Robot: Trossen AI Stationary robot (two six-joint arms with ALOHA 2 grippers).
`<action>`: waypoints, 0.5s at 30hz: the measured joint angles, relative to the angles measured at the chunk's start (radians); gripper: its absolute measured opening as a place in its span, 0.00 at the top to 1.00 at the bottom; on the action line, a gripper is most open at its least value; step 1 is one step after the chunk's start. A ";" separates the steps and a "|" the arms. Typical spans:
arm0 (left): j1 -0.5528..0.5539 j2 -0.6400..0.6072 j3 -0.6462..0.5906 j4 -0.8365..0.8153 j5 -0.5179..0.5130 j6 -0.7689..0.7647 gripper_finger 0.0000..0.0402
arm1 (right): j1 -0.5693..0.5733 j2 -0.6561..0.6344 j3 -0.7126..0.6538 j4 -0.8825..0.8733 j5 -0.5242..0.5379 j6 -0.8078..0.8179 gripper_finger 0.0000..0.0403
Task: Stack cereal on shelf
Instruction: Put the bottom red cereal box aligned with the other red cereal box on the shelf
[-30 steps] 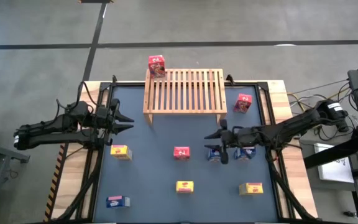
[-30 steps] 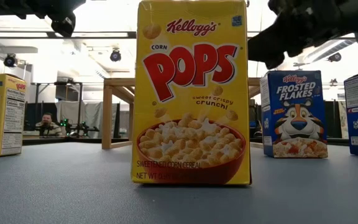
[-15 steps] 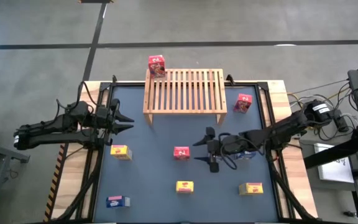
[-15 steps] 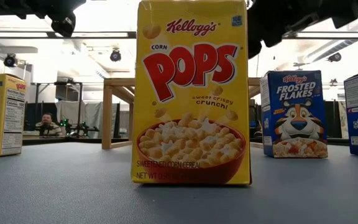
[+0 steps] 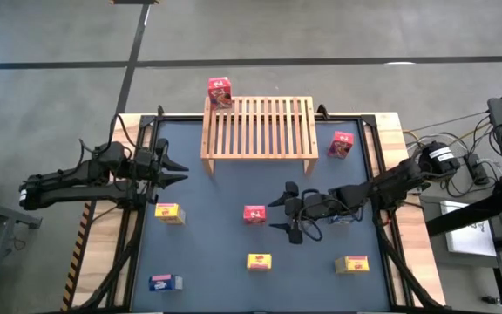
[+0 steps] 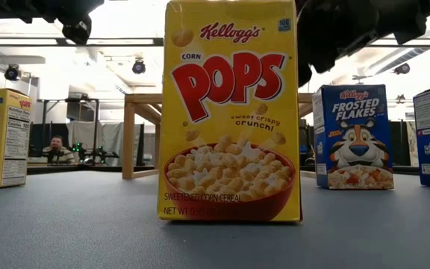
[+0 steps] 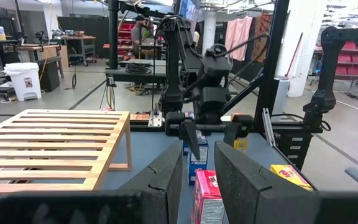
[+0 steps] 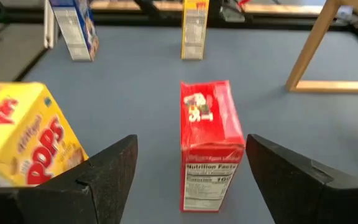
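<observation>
The shelf [image 5: 258,127], a light slatted wooden rack, stands at the table's far middle, with a red cereal box [image 5: 220,91] at its far left corner. Another red box [image 5: 254,214] stands upright at the table's centre. My right gripper [image 5: 283,211] is open just right of it. In the right wrist view its fingers flank the red box [image 8: 207,143] without touching it. My left gripper [image 5: 179,170] hovers at the table's left, its fingers a narrow gap apart and holding nothing.
Yellow boxes [image 5: 169,212] [image 5: 259,261] [image 5: 351,264] and a blue one [image 5: 165,282] stand on the near half, and a red one [image 5: 342,144] sits right of the shelf. Blue boxes [image 6: 353,134] stand under my right arm. The Corn Pops box [image 6: 230,112] fills the low view.
My right gripper has moved toward the table's left, from over the blue boxes toward the centre red box, and has opened wider. No box has moved.
</observation>
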 joint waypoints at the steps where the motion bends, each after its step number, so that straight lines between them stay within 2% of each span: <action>1: 0.000 0.001 0.000 0.000 0.000 0.000 0.81 | 0.000 0.015 0.003 0.008 0.000 -0.001 0.28; 7: 0.000 0.009 0.000 0.000 0.000 0.000 0.81 | -0.001 0.082 0.041 0.022 0.007 -0.002 0.26; 12: 0.000 0.017 0.000 0.000 0.000 0.000 0.81 | -0.005 0.112 0.062 0.010 0.076 -0.010 0.23; 15: 0.000 0.019 0.000 0.000 0.000 0.000 0.81 | -0.008 0.113 0.065 0.011 0.080 -0.010 0.22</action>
